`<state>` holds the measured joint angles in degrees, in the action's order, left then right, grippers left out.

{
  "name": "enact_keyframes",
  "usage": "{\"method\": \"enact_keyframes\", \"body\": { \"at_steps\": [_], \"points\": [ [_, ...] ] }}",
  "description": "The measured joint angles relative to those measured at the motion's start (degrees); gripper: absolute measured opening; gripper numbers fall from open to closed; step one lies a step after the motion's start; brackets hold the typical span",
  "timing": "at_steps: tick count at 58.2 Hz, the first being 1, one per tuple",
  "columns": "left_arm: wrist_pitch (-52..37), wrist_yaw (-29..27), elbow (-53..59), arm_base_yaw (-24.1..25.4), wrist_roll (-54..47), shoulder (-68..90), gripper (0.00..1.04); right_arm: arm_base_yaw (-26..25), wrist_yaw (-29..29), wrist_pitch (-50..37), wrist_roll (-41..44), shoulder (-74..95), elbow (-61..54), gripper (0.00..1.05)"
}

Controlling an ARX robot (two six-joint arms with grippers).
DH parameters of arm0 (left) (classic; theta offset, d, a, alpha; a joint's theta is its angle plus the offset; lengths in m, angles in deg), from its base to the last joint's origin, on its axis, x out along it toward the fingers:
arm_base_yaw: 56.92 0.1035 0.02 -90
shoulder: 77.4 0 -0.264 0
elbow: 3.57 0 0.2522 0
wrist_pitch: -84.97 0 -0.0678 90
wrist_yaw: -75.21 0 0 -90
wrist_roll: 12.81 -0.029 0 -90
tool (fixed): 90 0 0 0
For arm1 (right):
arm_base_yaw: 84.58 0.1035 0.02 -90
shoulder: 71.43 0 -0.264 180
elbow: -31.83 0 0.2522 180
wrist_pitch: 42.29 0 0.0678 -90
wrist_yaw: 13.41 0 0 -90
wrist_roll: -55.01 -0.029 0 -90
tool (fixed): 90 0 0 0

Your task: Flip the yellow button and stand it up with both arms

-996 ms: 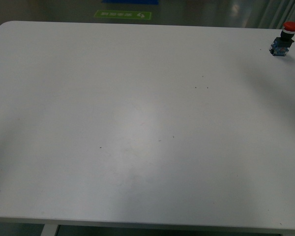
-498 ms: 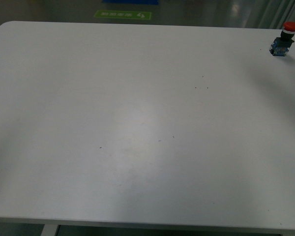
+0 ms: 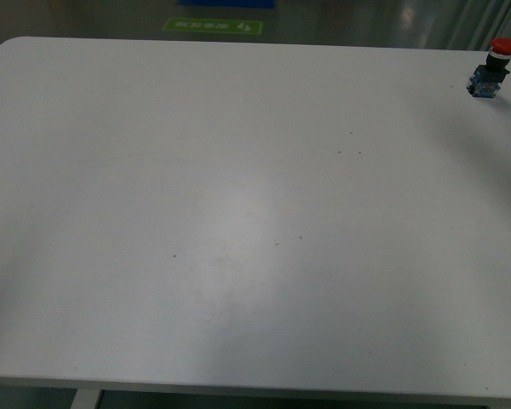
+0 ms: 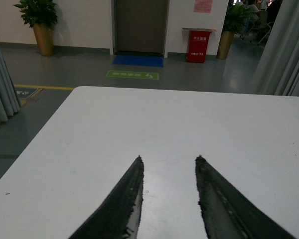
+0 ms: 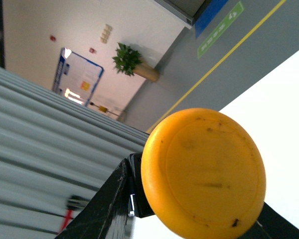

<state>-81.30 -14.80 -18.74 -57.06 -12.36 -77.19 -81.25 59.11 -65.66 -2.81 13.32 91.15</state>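
The yellow button (image 5: 204,172) fills the right wrist view, its round orange-yellow cap facing the camera and its black collar behind. My right gripper (image 5: 194,209) is shut on it, dark fingers on either side, lifted off the white table (image 5: 289,99). My left gripper (image 4: 168,159) is open and empty, its two dark fingers (image 4: 124,199) spread just above the white table (image 4: 139,119). Neither gripper nor the yellow button shows in the front view.
A like switch with a red cap (image 3: 492,66) stands at the far right corner of the white table (image 3: 238,213). Beyond the table are grey floor, a green floor sign (image 4: 132,74), curtains and potted plants.
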Motion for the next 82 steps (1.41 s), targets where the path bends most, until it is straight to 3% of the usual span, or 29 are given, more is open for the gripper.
{"method": "enact_keyframes", "body": {
  "at_steps": [20,33,47,68,82],
  "points": [
    [0.00,-0.02,0.00,0.00,-0.02,0.00,1.00,-7.87,4.57,-1.99,53.07,13.88,1.66,0.40],
    [0.00,0.00,0.00,0.00,-0.11,0.00,0.98,-10.51,7.52,5.60,68.24,19.98,14.03,0.40],
    [0.00,0.00,0.00,0.00,-0.11,0.00,0.98,-12.96,9.18,12.13,77.11,24.81,18.47,0.40],
    [0.00,0.00,0.00,0.00,-0.11,0.00,0.98,-14.75,11.67,15.85,77.59,30.23,19.58,0.40],
    [0.00,0.00,0.00,0.00,-0.13,0.00,0.98,-14.10,12.94,19.28,73.64,32.87,21.99,0.40]
  ]
}}
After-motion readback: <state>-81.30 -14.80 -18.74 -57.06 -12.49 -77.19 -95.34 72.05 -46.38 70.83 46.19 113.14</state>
